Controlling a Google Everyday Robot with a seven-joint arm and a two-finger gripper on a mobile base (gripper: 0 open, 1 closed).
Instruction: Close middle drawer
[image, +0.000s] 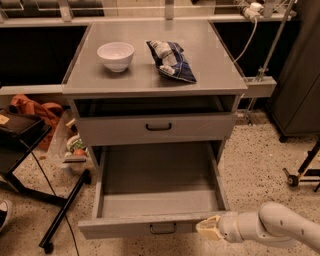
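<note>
The middle drawer (160, 202) stands pulled far out past the desk's (215, 70) front edge, its long axis running front to back. The end effector (207, 227) is at the right end of the drawer's front panel, below the desk's front right corner. I cannot tell whether it is open or gripping anything, and the drawer's way home lies straight back from it.

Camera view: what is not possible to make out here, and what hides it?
All in the camera view:
- Gripper, at the right end of the middle drawer front: whether it is open, grips anything or touches the front is too blurred to tell; the arm is cut off by the right edge.
- Space under that drawer: hidden by the drawer itself and cut off by the bottom edge.
- Bag print: too blurred to read.
</note>
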